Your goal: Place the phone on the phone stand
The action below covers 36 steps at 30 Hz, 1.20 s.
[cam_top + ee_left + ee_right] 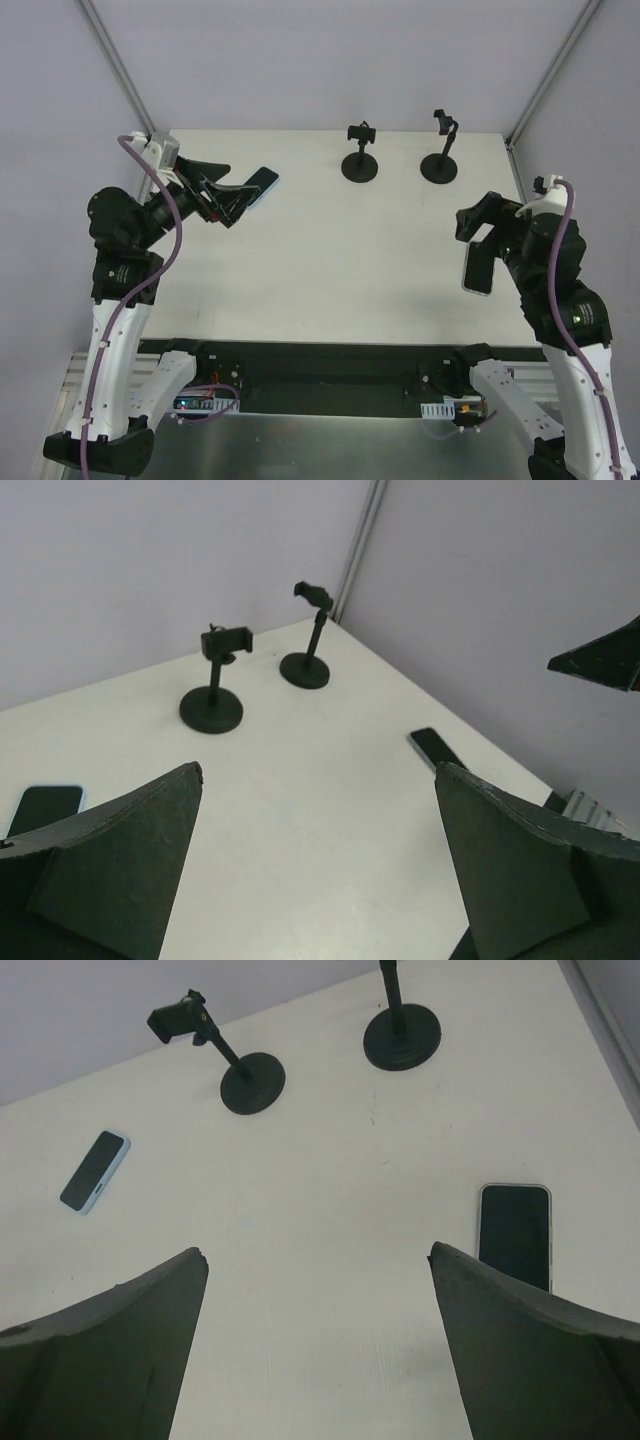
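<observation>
Two black phone stands point(361, 160) point(440, 158) stand at the back of the white table. A phone in a light blue case point(264, 182) lies flat at the back left, just beyond my left gripper point(232, 192), which is open and empty above the table. A second dark phone point(478, 272) lies flat at the right, partly under my right gripper point(478, 238), which is open and empty. In the right wrist view both stands point(251, 1080) point(401, 1036), the blue phone point(95, 1170) and the dark phone point(514, 1232) show. In the left wrist view both phones point(45, 808) point(436, 747) show.
The table's back edge meets a grey wall with metal frame posts point(118, 65) at the corners. The right table edge point(520, 190) runs close to the right arm. Both stands carry small clamps on top, and both show in the left wrist view point(212, 708) point(305, 668).
</observation>
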Available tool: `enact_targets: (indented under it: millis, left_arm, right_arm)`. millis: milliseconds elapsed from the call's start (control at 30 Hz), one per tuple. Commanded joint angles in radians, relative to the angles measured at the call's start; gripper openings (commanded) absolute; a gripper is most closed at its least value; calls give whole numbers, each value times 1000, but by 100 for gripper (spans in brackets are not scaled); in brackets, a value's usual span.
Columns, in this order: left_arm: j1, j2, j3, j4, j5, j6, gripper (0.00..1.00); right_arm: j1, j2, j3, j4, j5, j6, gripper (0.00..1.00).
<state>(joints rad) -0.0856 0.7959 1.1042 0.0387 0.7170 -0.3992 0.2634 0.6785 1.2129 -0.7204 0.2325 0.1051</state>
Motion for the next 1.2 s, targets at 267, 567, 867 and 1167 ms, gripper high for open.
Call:
enact_targets:
  millis: [267, 567, 867, 1167]
  left_arm:
    - [-20, -21, -233, 36, -166, 190, 99]
    - [-5, 23, -267, 43, -249, 66, 99]
    - [80, 110, -238, 43, -76, -43, 99]
    - [127, 178, -218, 73, 91, -35, 91]
  right_arm:
    - [74, 360, -119, 502, -165, 123, 96]
    - [120, 795, -12, 970, -42, 173, 96]
    - [74, 1081, 181, 1026, -280, 16, 96]
    - [20, 1303, 399, 1015, -400, 1, 78]
